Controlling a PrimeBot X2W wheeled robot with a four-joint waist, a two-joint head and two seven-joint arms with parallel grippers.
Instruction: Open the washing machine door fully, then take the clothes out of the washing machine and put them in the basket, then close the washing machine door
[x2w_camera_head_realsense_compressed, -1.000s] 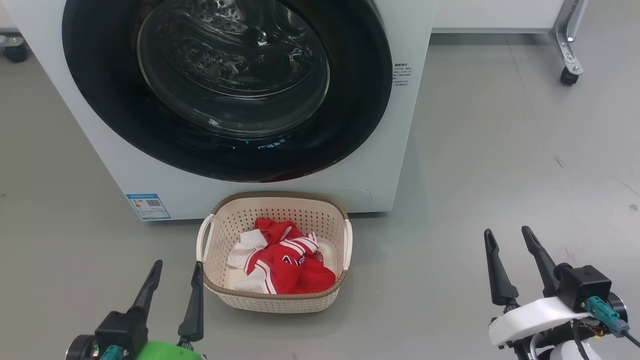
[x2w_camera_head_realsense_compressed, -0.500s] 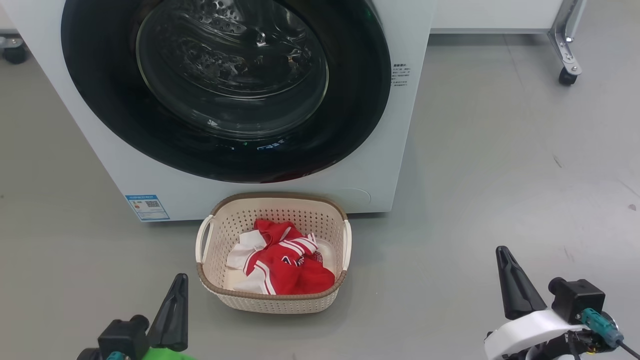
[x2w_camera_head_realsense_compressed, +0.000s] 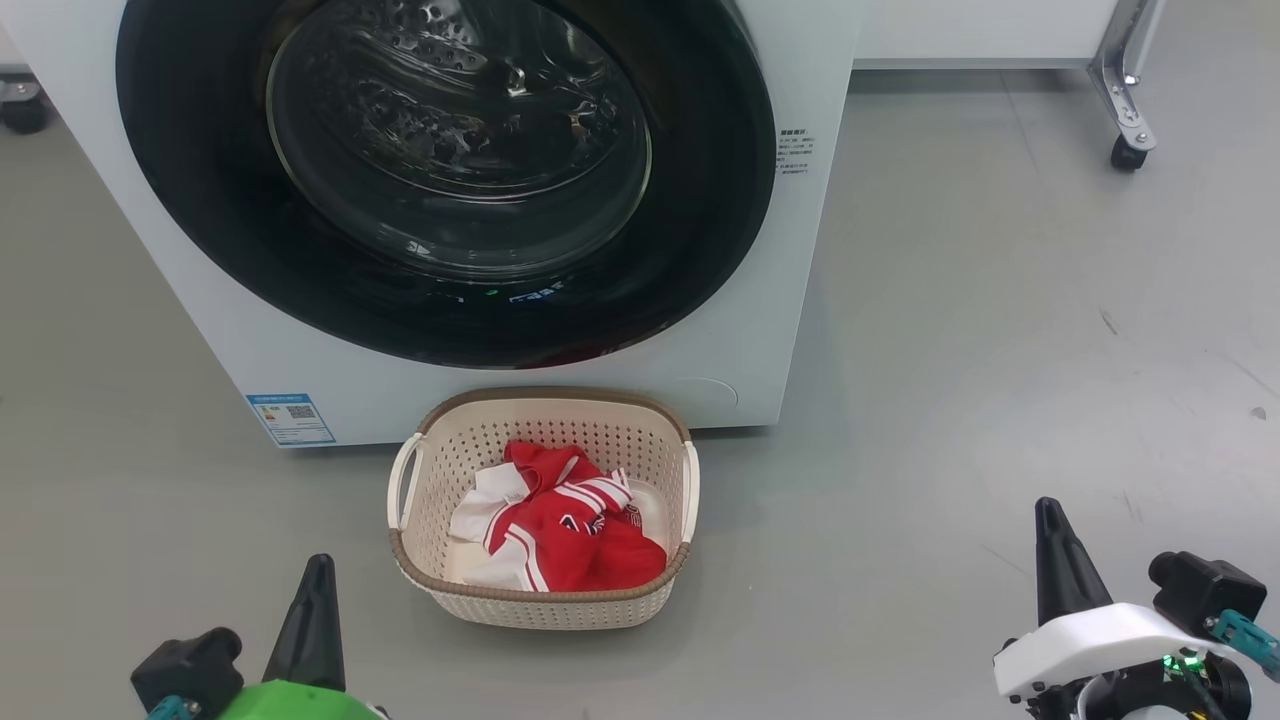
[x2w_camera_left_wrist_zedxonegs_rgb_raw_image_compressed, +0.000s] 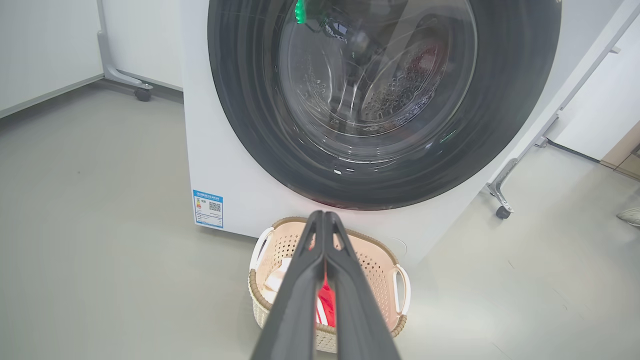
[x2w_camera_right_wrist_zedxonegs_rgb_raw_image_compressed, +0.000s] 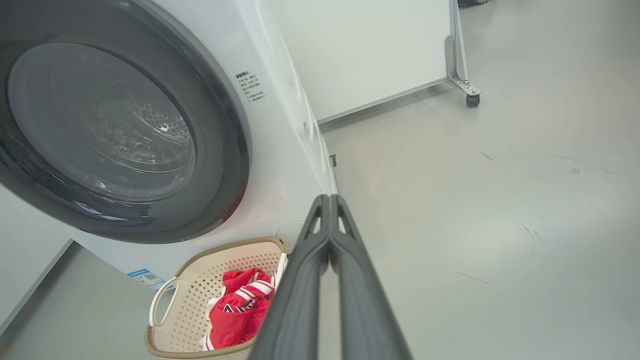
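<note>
The washing machine (x2w_camera_head_realsense_compressed: 740, 350) (x2w_camera_left_wrist_zedxonegs_rgb_raw_image_compressed: 210, 165) (x2w_camera_right_wrist_zedxonegs_rgb_raw_image_compressed: 280, 150) stands in front of me with its round black door (x2w_camera_head_realsense_compressed: 440, 170) (x2w_camera_left_wrist_zedxonegs_rgb_raw_image_compressed: 385, 100) (x2w_camera_right_wrist_zedxonegs_rgb_raw_image_compressed: 120, 130) shut flat against the front. On the floor just before it sits the cream basket (x2w_camera_head_realsense_compressed: 545, 605) (x2w_camera_left_wrist_zedxonegs_rgb_raw_image_compressed: 372, 260) (x2w_camera_right_wrist_zedxonegs_rgb_raw_image_compressed: 200, 285), and the red and white clothes (x2w_camera_head_realsense_compressed: 565, 530) (x2w_camera_left_wrist_zedxonegs_rgb_raw_image_compressed: 326, 305) (x2w_camera_right_wrist_zedxonegs_rgb_raw_image_compressed: 237, 305) lie inside it. My left gripper (x2w_camera_head_realsense_compressed: 318, 572) (x2w_camera_left_wrist_zedxonegs_rgb_raw_image_compressed: 324, 216) is low at the basket's left, shut and holding nothing. My right gripper (x2w_camera_head_realsense_compressed: 1047, 515) (x2w_camera_right_wrist_zedxonegs_rgb_raw_image_compressed: 329, 199) is low at the right, well clear of the basket, also shut and empty.
Bare grey floor (x2w_camera_head_realsense_compressed: 1000, 350) spreads to the right of the machine. A white panel on a metal wheeled leg (x2w_camera_head_realsense_compressed: 1125, 110) (x2w_camera_right_wrist_zedxonegs_rgb_raw_image_compressed: 462, 85) stands behind at the right. Another caster (x2w_camera_head_realsense_compressed: 22, 105) (x2w_camera_left_wrist_zedxonegs_rgb_raw_image_compressed: 143, 93) sits at the far left. A blue label (x2w_camera_head_realsense_compressed: 290, 418) marks the machine's lower left corner.
Both grippers have gone from open to shut and have drawn back lower in the head view. The head view has also shifted slightly. Door, basket and clothes have stayed put.
</note>
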